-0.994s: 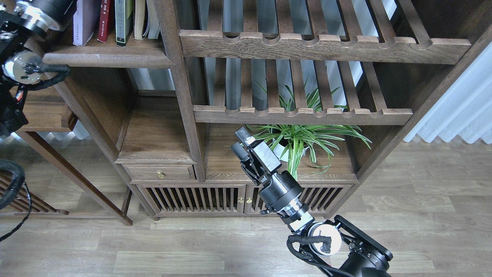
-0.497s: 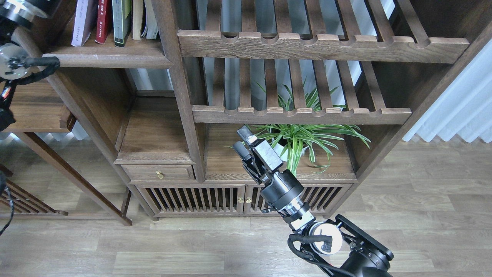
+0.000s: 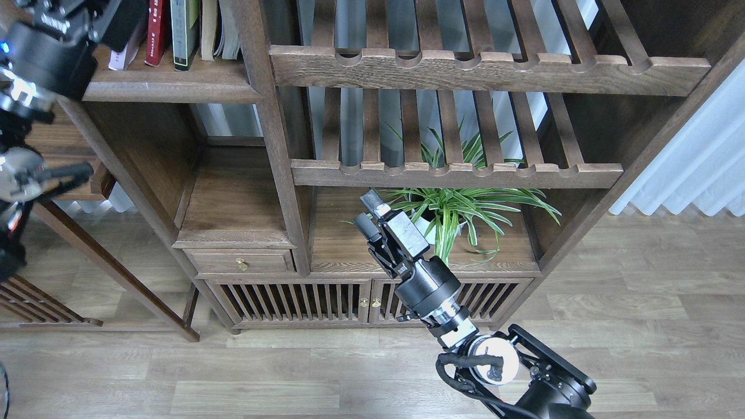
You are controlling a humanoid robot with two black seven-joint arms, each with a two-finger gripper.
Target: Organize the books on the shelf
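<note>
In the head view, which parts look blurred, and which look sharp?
Head view: the left arm's black gripper at the top-left corner is smeared by motion blur, its fingers indistinguishable; the right gripper, the green striped plant and the dark-brown wooden shelf look sharp.

Up at the far left corner of the solid dark-brown wooden shelf point(image 3: 169, 87), the pale lavender-white paperback point(image 3: 123, 57) is mostly covered by the blurred black left arm, whose gripper point(image 3: 107, 17) runs off the top edge, so its fingers cannot be made out. The thick red-covered paperback point(image 3: 158, 32) and the yellow-green paperback with dark grey border point(image 3: 186, 35) are both cut off by the top edge. The white pot point(image 3: 428, 224) of the striped green plant hides partly behind the black right gripper point(image 3: 369, 214).
</note>
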